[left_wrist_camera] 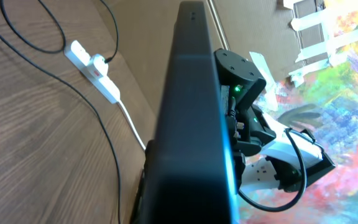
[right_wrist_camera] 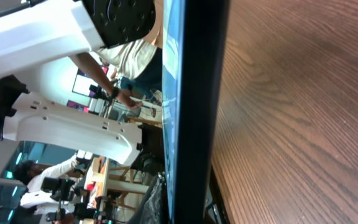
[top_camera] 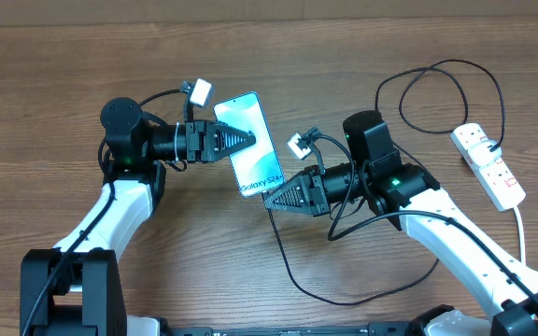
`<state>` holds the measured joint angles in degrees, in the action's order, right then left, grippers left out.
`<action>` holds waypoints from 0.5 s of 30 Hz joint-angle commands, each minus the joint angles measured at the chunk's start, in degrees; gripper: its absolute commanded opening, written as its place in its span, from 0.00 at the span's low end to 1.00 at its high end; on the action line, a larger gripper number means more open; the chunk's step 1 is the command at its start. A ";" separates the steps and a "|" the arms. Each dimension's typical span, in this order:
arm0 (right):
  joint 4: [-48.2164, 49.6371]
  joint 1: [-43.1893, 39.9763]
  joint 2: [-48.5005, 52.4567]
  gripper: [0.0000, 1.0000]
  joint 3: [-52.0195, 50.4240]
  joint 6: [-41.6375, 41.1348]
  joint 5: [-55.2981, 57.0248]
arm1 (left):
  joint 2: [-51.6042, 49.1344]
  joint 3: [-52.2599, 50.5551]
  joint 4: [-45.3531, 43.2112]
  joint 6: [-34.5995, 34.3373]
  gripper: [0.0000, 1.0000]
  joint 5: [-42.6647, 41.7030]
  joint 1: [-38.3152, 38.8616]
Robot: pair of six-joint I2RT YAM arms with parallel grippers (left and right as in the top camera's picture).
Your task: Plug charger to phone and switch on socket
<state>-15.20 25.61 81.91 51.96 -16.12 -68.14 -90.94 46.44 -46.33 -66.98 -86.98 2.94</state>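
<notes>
The left gripper [top_camera: 247, 140] has its black, tapering jaws pinched onto one long edge of the phone [top_camera: 246, 117], about midway along it. The left wrist view runs straight down the handset's dark, smooth edge. The right gripper [top_camera: 271, 199] has its jaws drawn together at the phone's short end beside the "Galaxy S24" text. The thin black cable of the charger [top_camera: 286, 261] starts right there. Whether those jaws pinch the connector tip or the phone's rim, I cannot tell. The right wrist view shows the same slim black edge, with the glossy screen on one side and wood grain on the other.

The phone is a flat slab with rounded corners and a pale blue-white screen. It is held aslant between the two grippers, above the middle of the surface [top_camera: 82, 56], which is brown matt wood laminate. The cable loops loosely toward the near edge, then runs up and round to a white plug seated in the socket [top_camera: 489, 165]. This glossy white strip lies well apart, by the right edge. Bare surface lies open beyond the phone and to the far left.
</notes>
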 commanded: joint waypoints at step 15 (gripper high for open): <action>7.15 -0.24 -0.39 0.04 2.95 -3.41 1.44 | -0.13 -2.64 3.15 5.07 0.04 -3.58 3.96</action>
<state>-11.94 25.58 82.06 51.64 -19.55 -67.61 -90.94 46.22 -43.31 -65.82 -84.90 3.03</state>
